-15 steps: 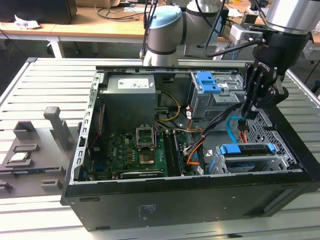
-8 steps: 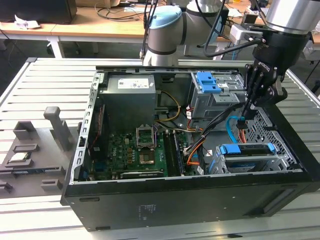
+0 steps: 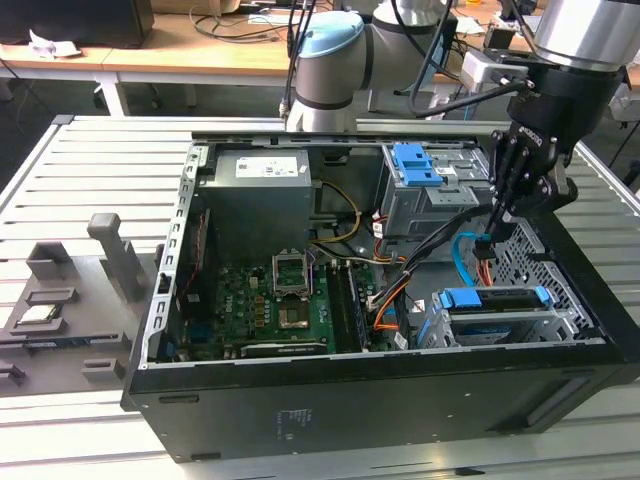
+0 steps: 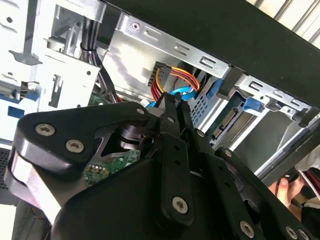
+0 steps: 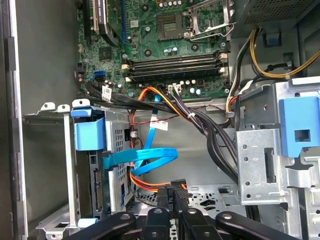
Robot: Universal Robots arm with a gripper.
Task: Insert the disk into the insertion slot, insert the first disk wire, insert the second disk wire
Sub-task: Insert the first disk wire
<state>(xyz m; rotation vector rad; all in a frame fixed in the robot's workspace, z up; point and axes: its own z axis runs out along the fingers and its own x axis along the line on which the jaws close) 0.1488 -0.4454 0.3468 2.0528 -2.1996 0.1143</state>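
The disk [image 3: 495, 298], silver in a bright blue carrier, sits inside the insertion slot [image 3: 500, 328], a low perforated metal cage at the case's front corner. In the first wrist view the disk's edge [image 5: 95, 186] stands in the cage [image 5: 119, 142]. My gripper [image 3: 487, 240] hangs just above and behind the cage, shut on the black plug [image 5: 172, 192] of the orange-and-black first disk wire [image 4: 175, 80]. The light-blue second disk wire [image 5: 150, 156] loops beside the cage and reaches the disk's rear edge; I cannot tell if it is plugged in. The exterior view shows the second disk wire [image 3: 462, 262] too.
The open case holds a green motherboard [image 3: 270, 300], a grey power supply [image 3: 262, 190] and a taller grey bay with a blue latch [image 3: 415, 165]. Black cable bundles [image 5: 215, 135] cross beside my gripper. A person's hand [image 4: 282, 187] shows at the case's edge. Grey fixtures [image 3: 60, 290] lie outside.
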